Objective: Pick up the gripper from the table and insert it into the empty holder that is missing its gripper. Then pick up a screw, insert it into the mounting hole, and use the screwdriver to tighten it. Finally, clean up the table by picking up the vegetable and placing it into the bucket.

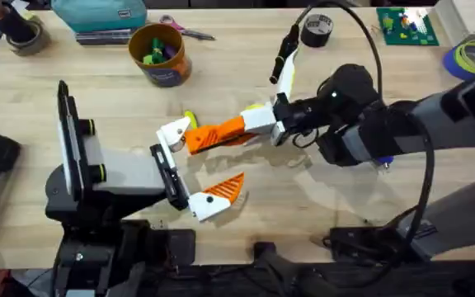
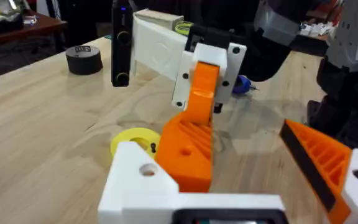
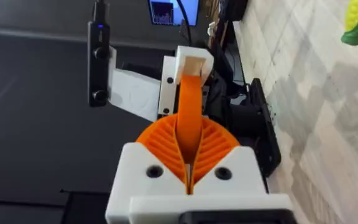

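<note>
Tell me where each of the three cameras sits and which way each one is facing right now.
Overhead: above the arms' bases, looking down and forward over the table; both arms show, with the left gripper and the right gripper.
Left wrist: on the left arm, facing the right gripper; its own holder shows.
Right wrist: on the right arm, facing the left arm; its own fingers show.
Shared: both wrist views show the orange gripper.

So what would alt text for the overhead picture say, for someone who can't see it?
The right gripper, shut on an orange gripper, presses it against the left arm's bare white holder mid-table. The left gripper has its jaws spread, one still wearing an orange tip. A bucket of toys stands behind.
</note>
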